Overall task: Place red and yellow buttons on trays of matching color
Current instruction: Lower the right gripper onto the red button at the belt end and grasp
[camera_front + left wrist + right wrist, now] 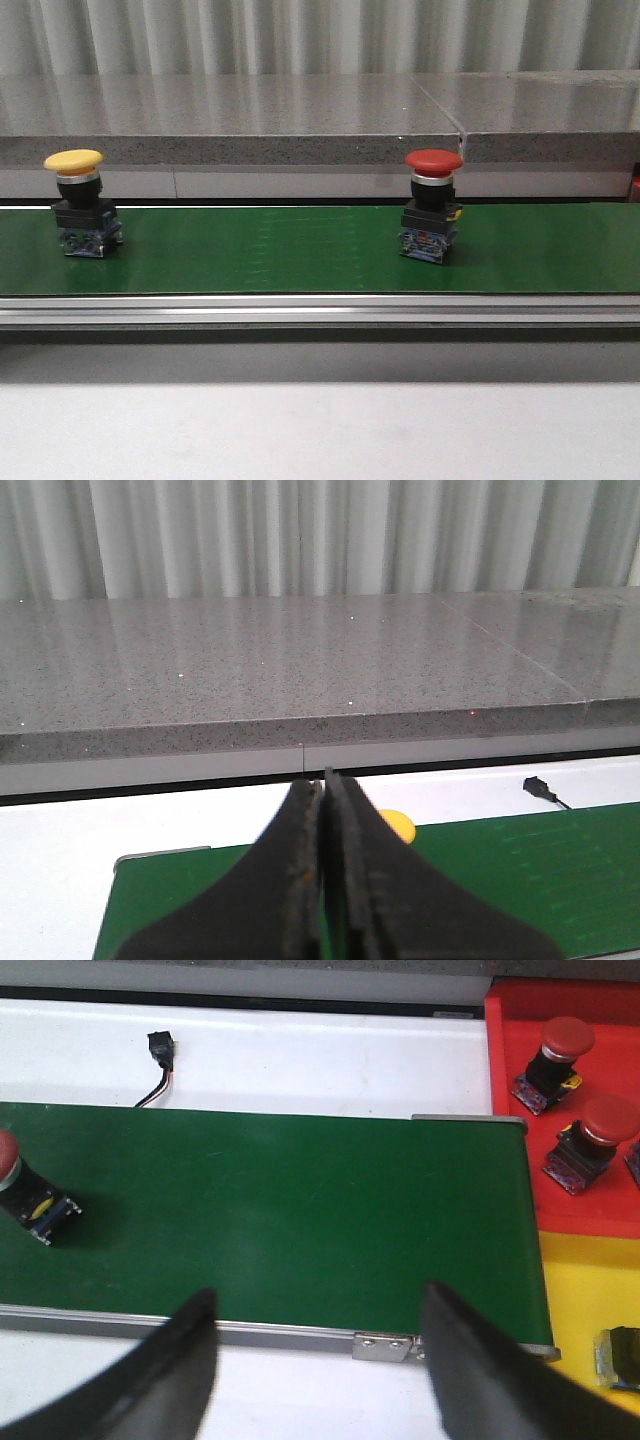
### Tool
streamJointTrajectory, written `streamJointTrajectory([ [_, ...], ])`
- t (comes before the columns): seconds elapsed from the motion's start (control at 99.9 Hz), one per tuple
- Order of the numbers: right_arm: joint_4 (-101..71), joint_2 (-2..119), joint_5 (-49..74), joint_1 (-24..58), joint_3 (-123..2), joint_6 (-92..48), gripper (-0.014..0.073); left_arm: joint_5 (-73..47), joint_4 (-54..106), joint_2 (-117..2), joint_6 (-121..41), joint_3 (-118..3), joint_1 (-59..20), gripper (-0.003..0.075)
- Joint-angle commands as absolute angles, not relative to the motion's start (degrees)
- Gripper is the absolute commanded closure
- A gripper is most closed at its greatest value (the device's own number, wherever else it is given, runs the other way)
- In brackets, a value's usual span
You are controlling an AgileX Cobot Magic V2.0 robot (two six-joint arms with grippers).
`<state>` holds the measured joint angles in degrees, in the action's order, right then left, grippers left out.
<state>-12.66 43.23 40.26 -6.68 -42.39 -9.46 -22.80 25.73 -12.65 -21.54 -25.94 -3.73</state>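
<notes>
A yellow button (78, 200) stands on the green belt (300, 250) at the left, and a red button (432, 203) stands right of the middle. No gripper shows in the front view. In the left wrist view my left gripper (322, 785) is shut and empty, with a sliver of the yellow button (398, 825) showing past its fingers. My right gripper (318, 1300) is open and empty over the belt's near edge. The red button (25, 1190) sits at that view's edge. A red tray (600, 1110) holds at least three buttons (555, 1060). A yellow tray (590, 1310) lies beside it, holding one partly visible item (620, 1355).
A grey stone ledge (300, 115) runs behind the belt, with a corrugated wall above it. An aluminium rail (320, 310) borders the belt's near side. A small black connector with a wire (158, 1055) lies on the white table beyond the belt.
</notes>
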Motion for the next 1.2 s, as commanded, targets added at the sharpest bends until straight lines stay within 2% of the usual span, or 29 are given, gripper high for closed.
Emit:
streamJointTrajectory([
  [0.0,-14.0,42.9,37.2,-6.5,-43.9,-10.1,-0.0074,-19.1,27.0,-13.2,-21.6,-27.3,-4.2,0.0740],
  [0.1,-15.5,42.9,37.3,-6.5,-43.9,-10.1,-0.0041,-19.1,27.0,-13.2,-21.6,-27.3,-4.2,0.0740],
  [0.23,-16.6,44.4,39.4,-6.5,-44.9,-11.5,-0.0041,-19.1,27.0,-13.2,-21.6,-27.3,-4.2,0.0740],
  [0.46,-19.5,53.5,41.6,-6.4,-48.9,-15.0,-0.0041,-19.0,27.0,-13.2,-21.6,-27.3,-4.2,0.0740],
  [0.871,-20.1,70.5,41.9,1.9,-55.9,-19.2,-0.0041,-19.0,27.0,-13.2,-21.6,-27.3,-4.2,0.0740],
  [1.191,-20.1,80.4,39.7,4.9,-59.4,-19.9,-0.0041,-19.0,27.0,-13.2,-21.6,-27.3,-4.2,0.0740],
])
